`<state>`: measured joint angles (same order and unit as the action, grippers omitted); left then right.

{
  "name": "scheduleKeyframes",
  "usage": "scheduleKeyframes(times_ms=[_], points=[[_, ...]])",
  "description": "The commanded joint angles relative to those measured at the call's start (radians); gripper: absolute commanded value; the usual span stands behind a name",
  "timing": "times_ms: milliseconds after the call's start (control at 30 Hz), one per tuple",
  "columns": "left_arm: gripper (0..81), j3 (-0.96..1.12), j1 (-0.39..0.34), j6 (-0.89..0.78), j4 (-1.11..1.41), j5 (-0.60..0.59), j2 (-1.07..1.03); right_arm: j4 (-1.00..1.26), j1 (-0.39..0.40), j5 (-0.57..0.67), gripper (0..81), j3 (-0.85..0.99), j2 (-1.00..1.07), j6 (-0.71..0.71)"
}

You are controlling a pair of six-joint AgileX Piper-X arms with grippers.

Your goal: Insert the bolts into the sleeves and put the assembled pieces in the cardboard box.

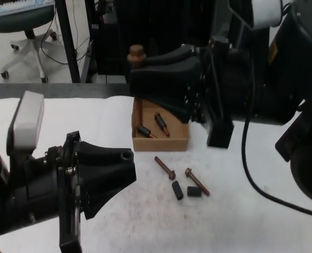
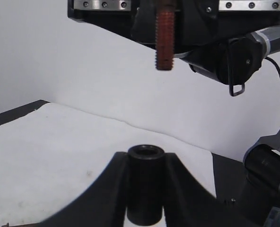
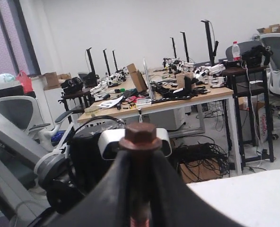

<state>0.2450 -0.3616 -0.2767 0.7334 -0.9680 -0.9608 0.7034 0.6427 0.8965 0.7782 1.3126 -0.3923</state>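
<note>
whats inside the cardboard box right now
Two assembled pieces lie in the cardboard box, one nearer its left wall, one mid-box. The right gripper and its arm cover the box's far right corner, so anything there is hidden.

Sleeve [image 2: 145, 189] black; bolt [image 2: 165, 40] copper-brown; cardboard box [image 1: 161, 143] tan; bench cover [image 1: 235, 224] white; loose sleeves [image 1: 177, 190] black.

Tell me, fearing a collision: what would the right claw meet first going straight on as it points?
Likely the left arm's white housing, dead ahead behind the bolt; depth is unclear.
</note>
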Motion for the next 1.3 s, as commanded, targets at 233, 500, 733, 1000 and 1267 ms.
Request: scheduleKeyframes(times_ms=[233, 500, 733, 1000, 1267], points=[[0.3, 0.002, 0.002, 0.18, 0.012, 0.111, 0.007, 0.019, 0.057, -0.082, 0.8, 0.004, -0.005, 0.146], [0.3, 0.002, 0.002, 0.359, 0.012, 0.167, 0.007, 0.019, 0.057, -0.084, 0.8, 0.004, -0.005, 0.161], [0.3, 0.002, 0.0, 0.389, 0.012, 0.167, 0.007, 0.011, 0.069, -0.164, 0.8, 0.004, -0.005, 0.218], [0.3, 0.002, -0.006, 0.389, 0.012, 0.167, 0.007, -0.027, 0.069, -0.19, 0.8, 0.004, 0.037, 0.261], [0.3, 0.002, -0.006, 0.389, 0.012, 0.167, 0.007, -0.027, 0.09, -0.19, 0.8, 0.004, 0.083, 0.258]])
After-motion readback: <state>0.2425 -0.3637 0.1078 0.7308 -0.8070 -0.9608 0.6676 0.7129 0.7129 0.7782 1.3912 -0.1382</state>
